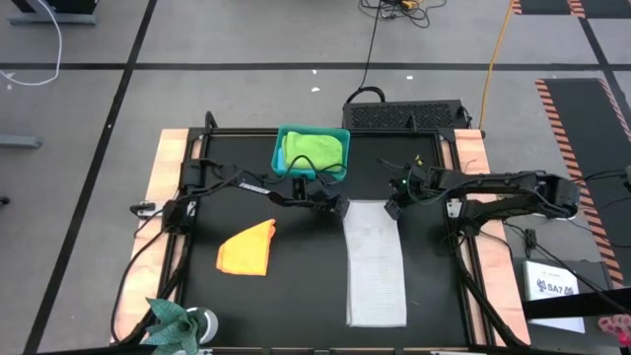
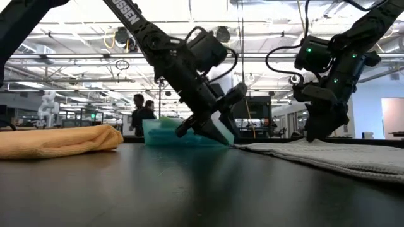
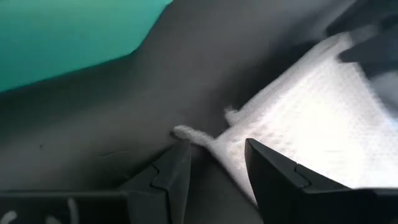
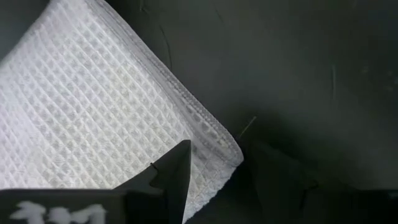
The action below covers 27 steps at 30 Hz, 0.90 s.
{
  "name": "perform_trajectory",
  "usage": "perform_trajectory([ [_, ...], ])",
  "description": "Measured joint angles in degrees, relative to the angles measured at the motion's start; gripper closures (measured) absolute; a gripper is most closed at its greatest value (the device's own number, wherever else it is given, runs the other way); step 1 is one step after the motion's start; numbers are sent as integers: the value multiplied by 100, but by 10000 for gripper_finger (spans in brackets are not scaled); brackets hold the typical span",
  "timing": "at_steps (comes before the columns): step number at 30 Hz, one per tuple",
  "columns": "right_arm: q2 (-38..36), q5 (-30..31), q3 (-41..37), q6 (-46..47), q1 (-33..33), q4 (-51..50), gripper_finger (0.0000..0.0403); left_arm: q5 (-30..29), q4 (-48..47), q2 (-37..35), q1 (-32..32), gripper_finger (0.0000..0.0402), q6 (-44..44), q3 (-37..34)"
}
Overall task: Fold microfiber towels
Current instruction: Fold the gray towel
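While the light grey towel (image 1: 376,262) lies flat as a long strip on the black table (image 1: 296,286), the left gripper (image 1: 338,209) and right gripper (image 1: 392,209) straddle its two far corners, fingers spread, nothing pinched. Open tabletop separates it from the folded orange-yellow towel (image 1: 246,248). Only the high view shows a lime green towel (image 1: 315,150) inside the teal bin (image 1: 280,158).

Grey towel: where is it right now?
In the high view the grey towel lies flat, right of centre on the table, right of the orange towel; the left gripper and right gripper sit at its far corners.
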Motion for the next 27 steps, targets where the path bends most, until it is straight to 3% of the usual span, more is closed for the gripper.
perform_trajectory([
  [11, 68, 10, 0, -33, -30, -43, 248, 303, 567, 301, 30, 247, -181, 11],
  [27, 82, 10, 0, -45, -31, -55, 248, 617, 545, 308, 109, 247, 58, 9],
])
